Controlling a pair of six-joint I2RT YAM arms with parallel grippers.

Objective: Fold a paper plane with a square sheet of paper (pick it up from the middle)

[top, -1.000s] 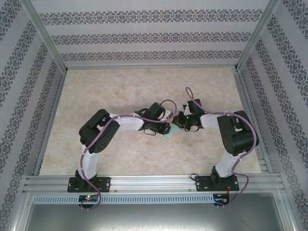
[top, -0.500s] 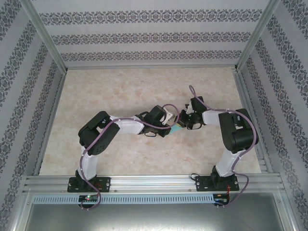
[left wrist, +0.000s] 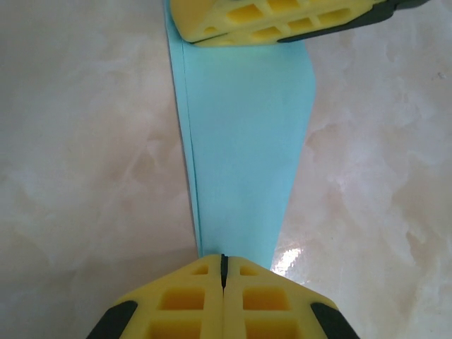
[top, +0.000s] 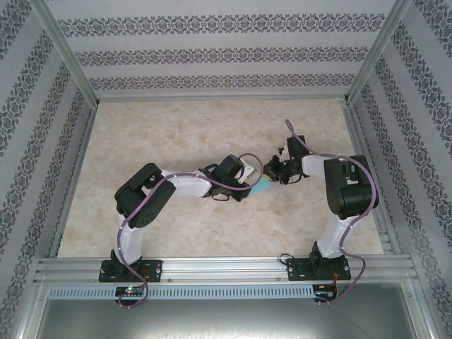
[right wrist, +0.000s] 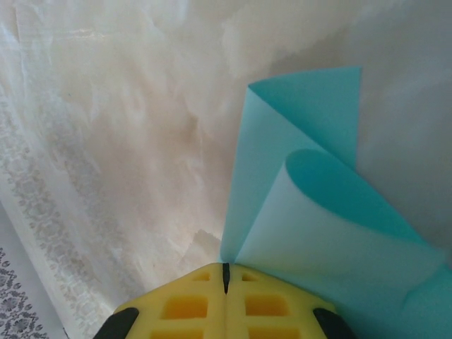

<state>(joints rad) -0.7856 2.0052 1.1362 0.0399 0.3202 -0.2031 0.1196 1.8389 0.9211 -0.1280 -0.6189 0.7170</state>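
The turquoise square sheet of paper (left wrist: 244, 141) is folded lengthwise into a narrow tapering strip with a layered edge on its left side. It hangs just above the table between the two grippers. My left gripper (left wrist: 224, 260) is shut on its near end. The right gripper's yellow fingers (left wrist: 268, 21) pinch the far end. In the right wrist view the paper (right wrist: 332, 212) rises from my shut right gripper (right wrist: 226, 268) and one layer curls open. From above, a small piece of the paper (top: 263, 188) shows between the left gripper (top: 254, 178) and the right gripper (top: 272, 174).
The marble-patterned table (top: 176, 134) has patterned walls on three sides and aluminium posts at the corners. Both arm bases sit on the rail at the near edge (top: 226, 268). The arms meet right of the table's middle.
The right gripper has shifted a little to the right. The right wrist has drawn back toward the right wall, and the left gripper has stayed in place.
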